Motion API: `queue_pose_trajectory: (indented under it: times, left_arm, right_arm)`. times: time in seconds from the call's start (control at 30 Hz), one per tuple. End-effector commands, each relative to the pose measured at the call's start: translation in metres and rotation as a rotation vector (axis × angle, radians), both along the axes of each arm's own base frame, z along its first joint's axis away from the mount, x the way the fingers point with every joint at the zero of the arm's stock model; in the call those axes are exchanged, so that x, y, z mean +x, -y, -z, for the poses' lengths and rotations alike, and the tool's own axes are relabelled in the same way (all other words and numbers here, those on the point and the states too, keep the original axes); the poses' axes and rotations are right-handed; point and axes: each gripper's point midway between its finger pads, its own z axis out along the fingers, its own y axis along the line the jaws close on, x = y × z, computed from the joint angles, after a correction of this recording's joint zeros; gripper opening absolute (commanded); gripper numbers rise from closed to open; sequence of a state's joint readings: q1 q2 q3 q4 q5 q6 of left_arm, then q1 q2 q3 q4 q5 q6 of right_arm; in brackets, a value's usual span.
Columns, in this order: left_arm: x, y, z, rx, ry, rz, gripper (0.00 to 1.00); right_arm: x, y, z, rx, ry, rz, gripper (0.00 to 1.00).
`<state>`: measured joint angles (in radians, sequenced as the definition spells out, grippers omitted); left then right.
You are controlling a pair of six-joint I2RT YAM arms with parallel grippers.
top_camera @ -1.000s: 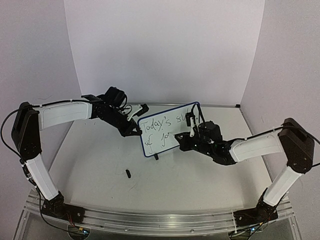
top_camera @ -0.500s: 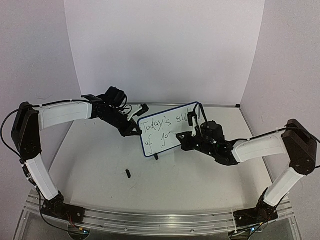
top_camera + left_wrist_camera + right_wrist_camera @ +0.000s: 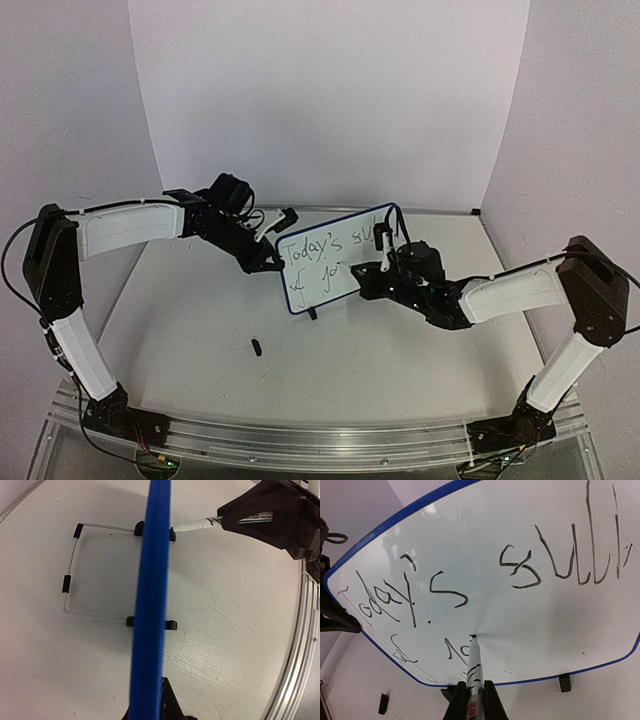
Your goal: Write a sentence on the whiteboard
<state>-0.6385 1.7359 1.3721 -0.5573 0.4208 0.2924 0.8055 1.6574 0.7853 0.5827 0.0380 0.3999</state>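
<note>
Right end effector [image 3: 471,698] shifted slightly | grips marker [image 3: 473,666], tip on whiteboard [image 3: 485,550] | left end effector [image 3: 271,257] pinches whiteboard rim

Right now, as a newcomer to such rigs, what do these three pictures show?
Two white-and-black robot arms are bolted at the near edge of a white table. One picture looks down from above and behind; the others come from a camera on each wrist. The left gripper is shut on the edge of a small blue-rimmed whiteboard on its wire stand. The right gripper is shut on a white marker pen, tip against the black handwritten sentence's lower line. A small black piece, perhaps a cap, lies on the table.
</note>
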Motion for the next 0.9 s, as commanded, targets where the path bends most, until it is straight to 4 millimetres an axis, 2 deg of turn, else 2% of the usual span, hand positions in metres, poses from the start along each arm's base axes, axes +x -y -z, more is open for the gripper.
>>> queue_pose_trajectory:
  times: [0.0, 0.23, 0.43, 0.63, 0.87]
  left_arm:
    - [-0.003, -0.020, 0.045, 0.169, -0.041, -0.017, 0.00]
    - [-0.003, -0.020, 0.045, 0.169, -0.040, -0.016, 0.00]
    - [-0.003, -0.020, 0.045, 0.169, -0.040, -0.016, 0.00]
    - [-0.003, -0.020, 0.045, 0.169, -0.040, -0.015, 0.00]
    - [-0.003, -0.020, 0.044, 0.169, -0.039, -0.017, 0.00]
  right_arm:
    - [0.013, 0.007, -0.006, 0.024, 0.021, 0.083, 0.00]
    - [0.011, 0.013, 0.014, 0.002, -0.026, 0.109, 0.00]
    - [0.011, 0.016, 0.020, -0.017, -0.041, 0.123, 0.00]
    - [0.008, 0.017, 0.009, 0.002, -0.026, 0.112, 0.00]
    - [-0.002, 0.021, -0.019, 0.064, -0.005, 0.091, 0.00]
